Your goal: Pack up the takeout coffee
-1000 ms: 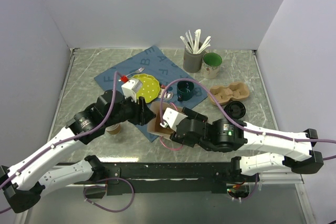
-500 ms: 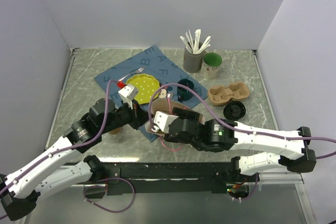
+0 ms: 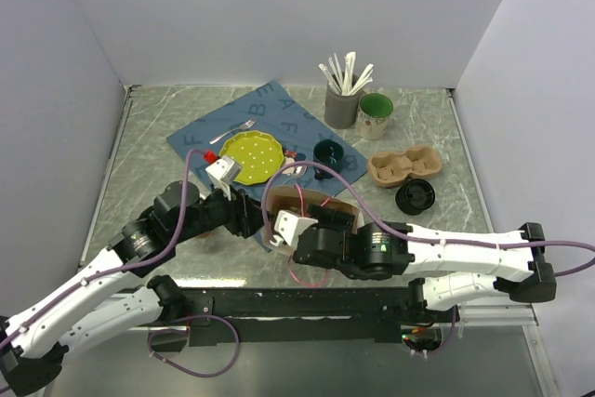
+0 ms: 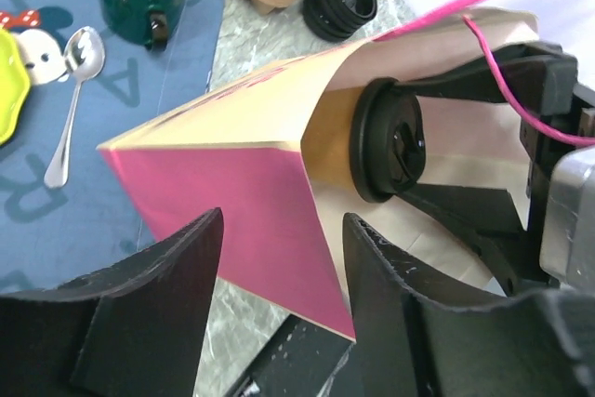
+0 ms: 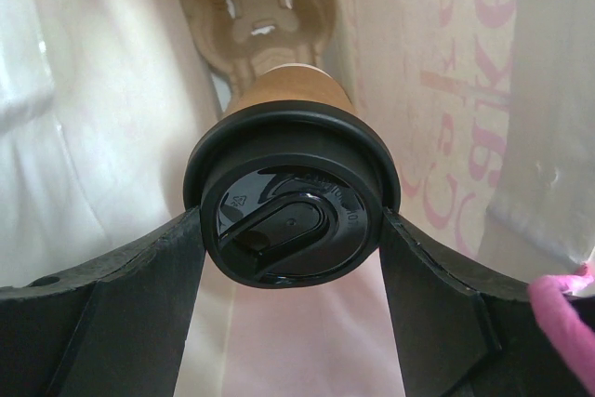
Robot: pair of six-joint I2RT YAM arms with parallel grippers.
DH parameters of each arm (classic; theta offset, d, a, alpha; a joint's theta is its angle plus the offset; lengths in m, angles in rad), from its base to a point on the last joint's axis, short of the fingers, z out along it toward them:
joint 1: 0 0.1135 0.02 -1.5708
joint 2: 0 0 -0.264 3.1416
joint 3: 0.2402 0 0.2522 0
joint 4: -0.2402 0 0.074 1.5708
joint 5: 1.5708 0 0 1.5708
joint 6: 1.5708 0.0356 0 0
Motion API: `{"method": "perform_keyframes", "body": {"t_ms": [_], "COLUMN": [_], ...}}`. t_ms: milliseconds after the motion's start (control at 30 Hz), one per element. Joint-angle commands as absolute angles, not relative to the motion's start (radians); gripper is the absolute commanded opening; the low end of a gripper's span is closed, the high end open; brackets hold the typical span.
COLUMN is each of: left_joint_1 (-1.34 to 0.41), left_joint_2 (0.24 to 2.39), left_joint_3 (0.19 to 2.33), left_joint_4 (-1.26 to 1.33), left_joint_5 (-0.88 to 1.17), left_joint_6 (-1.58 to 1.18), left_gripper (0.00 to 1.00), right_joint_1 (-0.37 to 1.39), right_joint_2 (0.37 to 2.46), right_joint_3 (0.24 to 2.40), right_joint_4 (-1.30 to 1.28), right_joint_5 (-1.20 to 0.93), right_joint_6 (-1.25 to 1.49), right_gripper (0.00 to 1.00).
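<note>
Nearer the bases now, right gripper (image 5: 288, 222) clamps the takeout coffee (image 5: 290, 188) inside the paper bag (image 4: 214, 174); open-jawed, empty left gripper (image 4: 284, 225) should steady its mouth.

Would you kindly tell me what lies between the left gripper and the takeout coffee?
In the left wrist view, the pink side wall and open edge of the paper bag lie between the left gripper and the takeout coffee inside it.

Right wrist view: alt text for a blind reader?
A brown paper coffee cup, black lid facing the camera, is gripped by the right gripper inside a paper bag. What looks like a cardboard cup tray lies beyond it.
</note>
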State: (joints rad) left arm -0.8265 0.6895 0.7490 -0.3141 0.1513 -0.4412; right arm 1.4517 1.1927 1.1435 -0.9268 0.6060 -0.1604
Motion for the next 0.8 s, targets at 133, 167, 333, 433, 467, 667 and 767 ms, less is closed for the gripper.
{"method": "perform_keyframes", "body": {"t_ms": [133,167,333,433,467,667,767], "left_joint_1": [-0.831,-0.833,-0.844,-0.854,-0.857,-0.876,-0.876], "left_joint_2": [0.678,0.677,0.715,0.732,0.73,0.673,0.655], "left_joint_3": [0.85,0.847,0.862,0.876,0.876,0.831,0.813], "left_joint_4": [-0.456,-0.44,-0.439,-0.445,-0.442,-0.379,-0.364], "left_joint_5": [0.12,0.127,0.153,0.164,0.172,0.215,0.23], "left_joint_6": [-0.517,-0.523,-0.528,-0.509,-0.503,-0.431,-0.384], "left_gripper": [0.57,0.57,0.5,0.36,0.29,0.02,0.01], "right_joint_1": [1.502,1.502,1.506,1.506,1.505,1.49,1.482], "right_joint_2": [1.218,1.221,1.21,1.2,1.197,1.178,1.193], "right_joint_3": [1.137,1.137,1.1,1.092,1.091,1.078,1.08], "right_joint_4": [-0.927,-0.917,-0.89,-0.881,-0.874,-0.75,-0.712], "right_joint_5": [0.698,0.699,0.703,0.695,0.698,0.689,0.704], "right_joint_6": [-0.009,-0.009,-0.003,-0.002,-0.002,-0.071,-0.095], "right_gripper": [0.4,0.4,0.4,0.4,0.4,0.4,0.4]}}
